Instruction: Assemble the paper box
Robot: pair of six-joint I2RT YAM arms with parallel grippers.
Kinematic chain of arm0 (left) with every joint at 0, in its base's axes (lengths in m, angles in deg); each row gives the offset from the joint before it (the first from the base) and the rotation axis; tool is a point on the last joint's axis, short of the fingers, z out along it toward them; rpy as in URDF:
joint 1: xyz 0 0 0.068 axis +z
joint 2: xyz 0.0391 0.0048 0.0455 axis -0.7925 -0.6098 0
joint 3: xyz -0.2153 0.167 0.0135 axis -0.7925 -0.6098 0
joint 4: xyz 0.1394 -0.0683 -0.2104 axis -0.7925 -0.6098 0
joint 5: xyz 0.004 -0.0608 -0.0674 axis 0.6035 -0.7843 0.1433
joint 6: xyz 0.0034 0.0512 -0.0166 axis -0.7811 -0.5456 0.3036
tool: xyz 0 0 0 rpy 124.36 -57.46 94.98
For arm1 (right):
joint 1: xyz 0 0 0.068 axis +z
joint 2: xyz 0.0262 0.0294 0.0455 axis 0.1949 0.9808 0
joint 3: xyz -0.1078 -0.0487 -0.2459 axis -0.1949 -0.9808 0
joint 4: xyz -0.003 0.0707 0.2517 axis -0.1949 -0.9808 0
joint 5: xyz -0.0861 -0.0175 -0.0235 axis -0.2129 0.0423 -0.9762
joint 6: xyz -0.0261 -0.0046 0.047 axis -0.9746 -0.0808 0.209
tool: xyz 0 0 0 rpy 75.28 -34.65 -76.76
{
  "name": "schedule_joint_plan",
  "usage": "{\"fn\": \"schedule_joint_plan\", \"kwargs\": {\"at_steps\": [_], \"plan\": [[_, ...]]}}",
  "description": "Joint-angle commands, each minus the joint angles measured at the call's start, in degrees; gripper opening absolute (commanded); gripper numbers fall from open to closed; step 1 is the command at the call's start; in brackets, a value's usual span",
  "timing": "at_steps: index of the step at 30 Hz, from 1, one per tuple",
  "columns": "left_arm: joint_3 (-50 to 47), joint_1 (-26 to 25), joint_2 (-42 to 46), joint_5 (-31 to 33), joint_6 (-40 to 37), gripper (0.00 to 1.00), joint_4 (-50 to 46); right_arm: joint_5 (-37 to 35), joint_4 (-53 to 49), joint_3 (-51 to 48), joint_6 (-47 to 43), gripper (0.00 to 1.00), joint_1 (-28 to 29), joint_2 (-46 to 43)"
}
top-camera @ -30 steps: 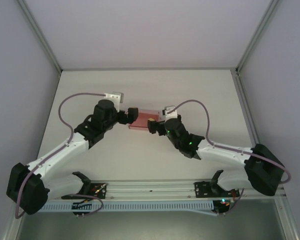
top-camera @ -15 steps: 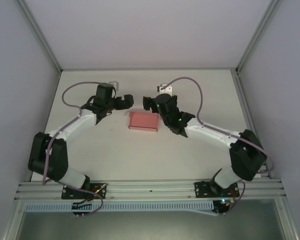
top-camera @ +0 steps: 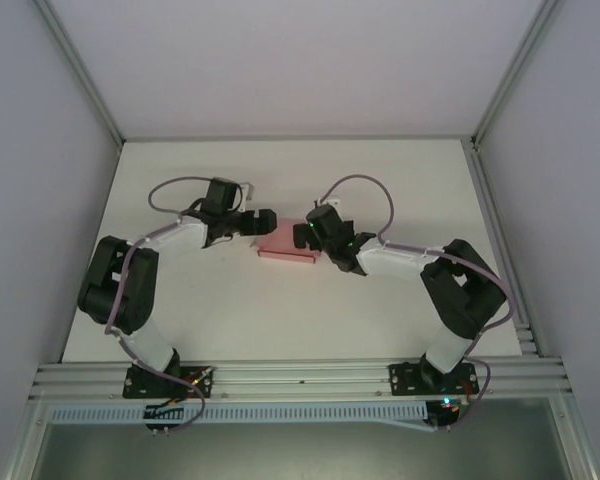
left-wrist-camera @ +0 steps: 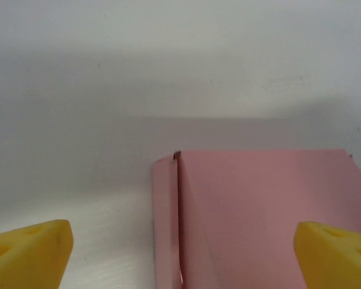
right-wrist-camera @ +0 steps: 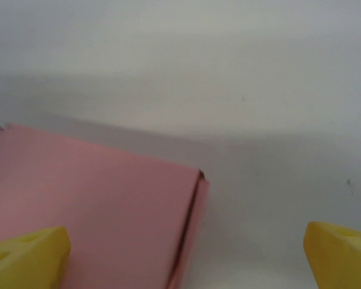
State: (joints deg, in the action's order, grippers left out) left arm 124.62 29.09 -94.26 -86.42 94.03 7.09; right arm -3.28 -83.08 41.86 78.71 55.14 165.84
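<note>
Your left gripper [left-wrist-camera: 180, 256] has its yellow fingertips [left-wrist-camera: 30, 256] spread wide, pinching nothing. Between them and just ahead lies the pink thin-card paper box [left-wrist-camera: 259, 217], not yet closed, with a folded seam running away from you near its left edge. Your right gripper [right-wrist-camera: 183, 259] is equally wide apart and empty-handed; the box sits ahead of its left finger, one corner reaching the middle. From above, both grippers face each other across the box's far side, bare white table [top-camera: 380, 180] beyond them.
</note>
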Motion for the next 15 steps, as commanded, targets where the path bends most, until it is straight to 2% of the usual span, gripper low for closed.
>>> {"fn": "schedule_joint_plan", "kwargs": {"at_steps": [1, 4, 8, 15], "plan": [[-1.85, 0.54, -1.38, -3.99, -0.93, 0.86, 2.72, 0.92, 3.17, -3.28, 3.00, 1.00, 0.35, 0.35], [-2.23, 0.49, -2.16, -4.53, -1.16, 0.76, 3.33, 1.02, 5.60, -5.50, 3.78, 1.00, 0.33, 0.76], [-1.90, 0.57, -3.63, -5.80, -1.62, 0.68, 4.19, 0.97, 7.00, -6.61, 3.17, 1.00, 0.36, 1.28], [-1.88, 0.65, -6.25, -7.54, -2.06, 0.40, 6.38, 0.54, 6.24, -7.08, 2.95, 1.00, 0.34, 0.01]]}}
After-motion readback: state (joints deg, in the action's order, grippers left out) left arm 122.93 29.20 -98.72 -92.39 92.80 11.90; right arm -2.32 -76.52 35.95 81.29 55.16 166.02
